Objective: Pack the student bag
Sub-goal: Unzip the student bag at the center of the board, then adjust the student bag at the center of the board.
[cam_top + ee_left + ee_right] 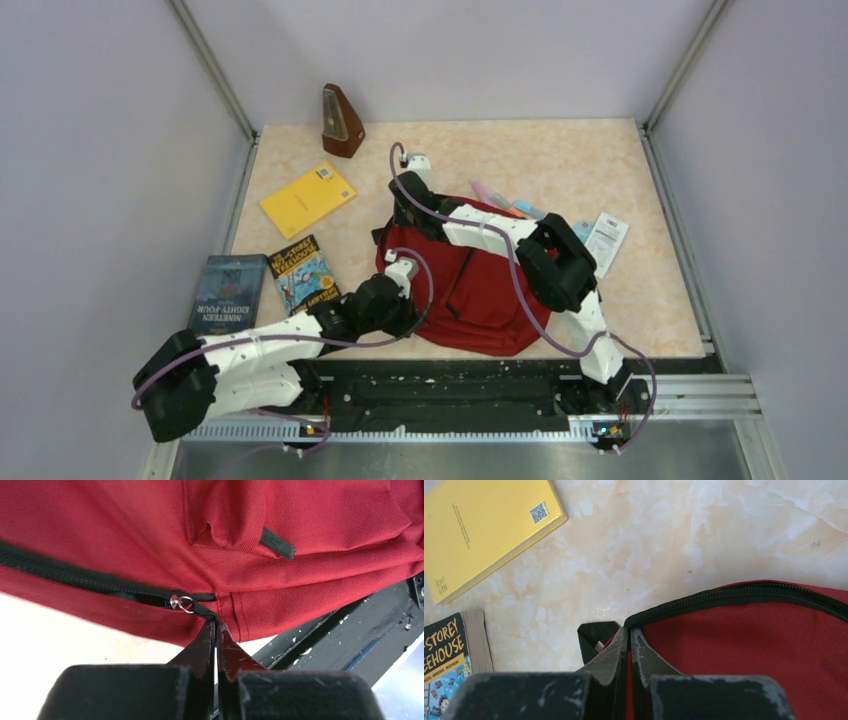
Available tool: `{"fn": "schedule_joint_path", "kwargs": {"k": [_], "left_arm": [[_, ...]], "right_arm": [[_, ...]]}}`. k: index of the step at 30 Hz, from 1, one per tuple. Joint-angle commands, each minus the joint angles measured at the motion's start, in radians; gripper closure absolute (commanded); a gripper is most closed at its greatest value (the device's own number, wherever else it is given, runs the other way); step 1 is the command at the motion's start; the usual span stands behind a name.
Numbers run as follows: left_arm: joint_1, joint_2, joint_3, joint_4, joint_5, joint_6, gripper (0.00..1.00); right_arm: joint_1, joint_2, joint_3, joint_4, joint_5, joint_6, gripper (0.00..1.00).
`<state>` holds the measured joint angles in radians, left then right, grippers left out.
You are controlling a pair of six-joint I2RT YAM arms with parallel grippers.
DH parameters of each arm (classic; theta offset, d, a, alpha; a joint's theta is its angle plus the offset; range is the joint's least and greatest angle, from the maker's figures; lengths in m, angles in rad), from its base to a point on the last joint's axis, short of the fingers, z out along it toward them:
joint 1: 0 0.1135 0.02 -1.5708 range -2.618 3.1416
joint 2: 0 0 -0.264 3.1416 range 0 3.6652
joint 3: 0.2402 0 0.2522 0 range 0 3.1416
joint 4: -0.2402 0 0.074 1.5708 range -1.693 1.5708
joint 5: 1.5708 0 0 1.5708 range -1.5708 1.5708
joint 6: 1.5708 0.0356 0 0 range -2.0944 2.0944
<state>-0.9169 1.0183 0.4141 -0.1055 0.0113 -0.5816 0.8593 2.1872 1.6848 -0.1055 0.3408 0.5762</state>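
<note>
The student bag [480,295], dark red with black zipper trim, lies flat in the middle of the table. At its left edge my left gripper [412,300] is shut on the black zipper pull strap [202,611], just past its metal ring [186,604]; the fingertips [216,625] meet with the strap pinched between them. The black zipper [75,575] runs off to the left, and only a short stretch beside the ring gapes. My right gripper [402,222] is at the bag's far left corner, shut [629,630] on the end of the black zipper band [724,596]. A black strap loop [591,635] lies beside it.
A yellow book [307,198], a colourful paperback [303,273] and a dark paperback [228,292] lie left of the bag. A wooden metronome [342,122] stands at the back. Pens [505,205] and a white packet [605,242] lie behind the right arm. The black rail [450,390] borders the near edge.
</note>
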Motion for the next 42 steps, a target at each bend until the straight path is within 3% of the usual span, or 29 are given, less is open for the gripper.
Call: {"fn": "schedule_joint_path", "kwargs": {"k": [1,10,11,14,15,17,20,23,27,34,42], "left_arm": [[-0.05,0.098,0.03,0.158,0.062,-0.025,1.0],[-0.085,0.165,0.081,0.174,0.04,-0.011,1.0],[-0.084,0.157,0.092,0.151,0.025,-0.004,0.94],[-0.084,0.097,0.132,0.0,-0.106,-0.006,0.47],[-0.083,0.068,0.145,-0.05,-0.143,-0.006,0.37],[-0.082,0.004,0.173,-0.119,-0.208,0.0,0.25],[-0.06,-0.074,0.227,-0.19,-0.266,0.016,0.14],[0.028,-0.083,0.299,-0.265,-0.232,0.031,0.12],[0.207,-0.071,0.367,-0.309,-0.123,0.069,0.11],[0.413,0.033,0.519,-0.439,-0.03,0.185,0.11],[0.519,0.053,0.427,-0.307,0.058,0.111,0.12]], "right_arm": [[-0.01,-0.026,0.033,0.086,0.039,-0.013,1.0],[-0.004,-0.048,0.004,0.098,0.021,-0.026,1.0],[-0.005,-0.059,-0.005,0.099,-0.004,-0.035,1.0],[-0.001,-0.096,-0.014,0.113,-0.073,-0.086,1.0],[-0.002,-0.116,-0.016,0.109,-0.088,-0.103,1.0],[-0.002,-0.145,-0.022,0.054,-0.107,-0.136,0.77],[-0.001,-0.198,-0.057,0.026,-0.109,-0.166,0.52],[-0.001,-0.245,-0.101,0.013,-0.124,-0.177,0.37],[-0.001,-0.283,-0.151,0.009,-0.175,-0.162,0.28],[0.012,-0.274,-0.184,0.036,-0.32,-0.106,0.27],[0.037,-0.217,-0.174,0.044,-0.392,-0.045,0.27]]}}
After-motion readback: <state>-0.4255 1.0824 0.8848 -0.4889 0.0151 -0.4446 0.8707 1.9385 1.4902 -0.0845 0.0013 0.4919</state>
